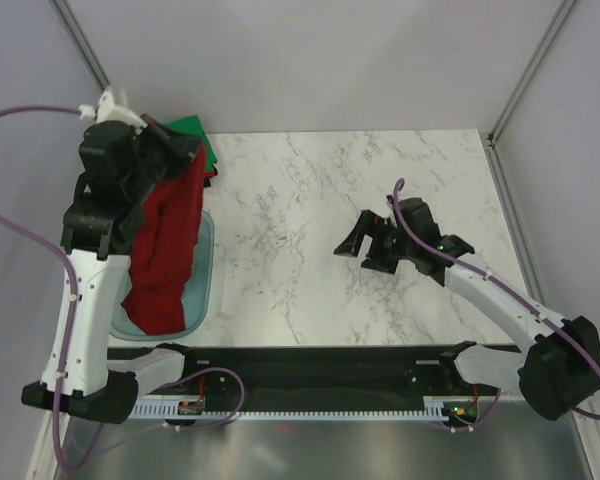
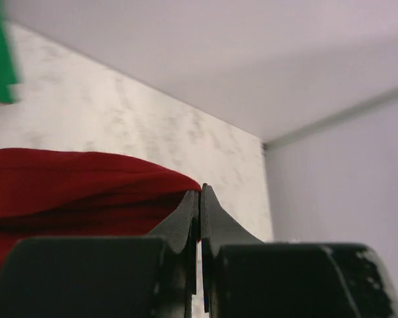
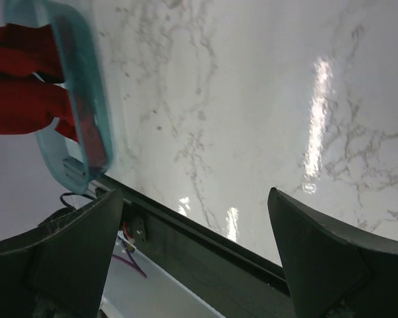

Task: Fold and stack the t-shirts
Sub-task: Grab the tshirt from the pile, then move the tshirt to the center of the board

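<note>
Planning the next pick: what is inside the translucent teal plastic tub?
The lower end of the dark red cloth t-shirt hanging from the shut left gripper lies in the tub. Anything beneath it is covered.

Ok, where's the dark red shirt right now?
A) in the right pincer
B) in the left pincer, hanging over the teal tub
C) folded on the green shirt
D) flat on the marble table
B: the left pincer is shut on the dark red shirt, which hangs over the teal tub; the right pincer is open, empty.
</note>
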You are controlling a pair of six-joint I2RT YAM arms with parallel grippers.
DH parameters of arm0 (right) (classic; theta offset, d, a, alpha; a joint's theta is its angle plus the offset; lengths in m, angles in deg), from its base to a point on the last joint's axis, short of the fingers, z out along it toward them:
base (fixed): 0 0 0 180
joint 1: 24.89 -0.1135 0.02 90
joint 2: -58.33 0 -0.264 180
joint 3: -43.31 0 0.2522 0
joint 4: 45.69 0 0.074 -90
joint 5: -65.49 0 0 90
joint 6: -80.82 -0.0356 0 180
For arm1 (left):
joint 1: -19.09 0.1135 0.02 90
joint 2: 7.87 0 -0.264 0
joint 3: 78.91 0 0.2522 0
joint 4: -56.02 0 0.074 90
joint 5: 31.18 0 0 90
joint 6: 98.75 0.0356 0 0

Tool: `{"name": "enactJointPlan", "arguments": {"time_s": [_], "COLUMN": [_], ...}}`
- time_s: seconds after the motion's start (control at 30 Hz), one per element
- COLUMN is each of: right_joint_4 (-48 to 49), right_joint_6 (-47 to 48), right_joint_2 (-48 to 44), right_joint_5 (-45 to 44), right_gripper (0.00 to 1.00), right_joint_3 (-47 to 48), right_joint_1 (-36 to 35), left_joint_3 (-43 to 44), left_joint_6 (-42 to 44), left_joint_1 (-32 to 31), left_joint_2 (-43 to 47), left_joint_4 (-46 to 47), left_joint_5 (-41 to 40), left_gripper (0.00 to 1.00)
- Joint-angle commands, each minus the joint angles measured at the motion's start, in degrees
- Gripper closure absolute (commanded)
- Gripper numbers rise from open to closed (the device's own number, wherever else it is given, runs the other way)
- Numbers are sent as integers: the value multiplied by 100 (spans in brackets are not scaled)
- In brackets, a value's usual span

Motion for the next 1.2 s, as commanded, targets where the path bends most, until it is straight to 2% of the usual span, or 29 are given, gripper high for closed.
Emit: {"name": "enactJointPlan", "arguments": {"time_s": [0.0,0.03,0.07,0.13,0.2,0.23,0.33,0.43,0.47,0.5,0.53,0.57,0.7,0.73,0.87,0.97,1.03,1.17], "right_joint_4": [-513,-898,-1093,-1680,-1999,-2270,-2509,-2685,-2730,-2782,-2887,-2914,-2626,-2294,-1527,-1368,-1315,-1008], "right_joint_6": [500,589,668,862,959,968,1029,1082,1082,1100,1108,1100,1039,995,713,756,853,1020], "right_joint_2": [-176,-263,-325,-544,-755,-1000,-1544,-1845,-1881,-1898,-1907,-1907,-1890,-1820,-1171,-284,498,1738], "right_joint_5": [-471,-794,-972,-1463,-2402,-2754,-3819,-4365,-4410,-4340,-4270,-4182,-3042,-2386,-1293,-1657,-1738,-1537], "right_gripper": [2,2,2,2,2,2,2,2,2,2,2,2,2,2,2,2,2,4], "right_joint_3": [1231,1694,1925,2548,2884,3103,3281,3246,3211,3159,3045,2965,2333,2001,1497,1724,2109,2796], "right_joint_1": [115,160,186,309,370,388,406,397,406,406,397,406,397,397,249,-697,-999,-1474], "left_joint_3": [1259,1775,1980,2437,2597,2589,2290,2167,2123,2045,1974,1860,1184,1113,612,-55,-600,-1653], "left_joint_6": [219,394,500,755,913,1045,1098,1292,1327,1380,1450,1433,1354,1328,1222,1204,1222,1231], "left_joint_1": [-1329,-1628,-2248,-2771,-3343,-3692,-4203,-4390,-4434,-4460,-4504,-4505,-4330,-4111,-3460,-2976,-2696,-2545], "left_joint_2": [-801,-926,-1040,-1453,-1769,-2023,-2541,-3384,-3588,-3738,-3826,-3793,-3056,-2880,-1826,-894,-211,837], "left_joint_4": [130,95,95,86,77,60,42,-212,-483,-633,-783,-854,-907,-916,-934,-942,-942,-942], "left_joint_5": [-155,-173,-216,-60,389,416,477,1197,1346,1304,1130,623,-304,-365,-654,-998,-1095,-1666], "left_gripper": [98,98,98,98,98,98,98,71,39,28,27,24,14,14,14,14,14,13]}}
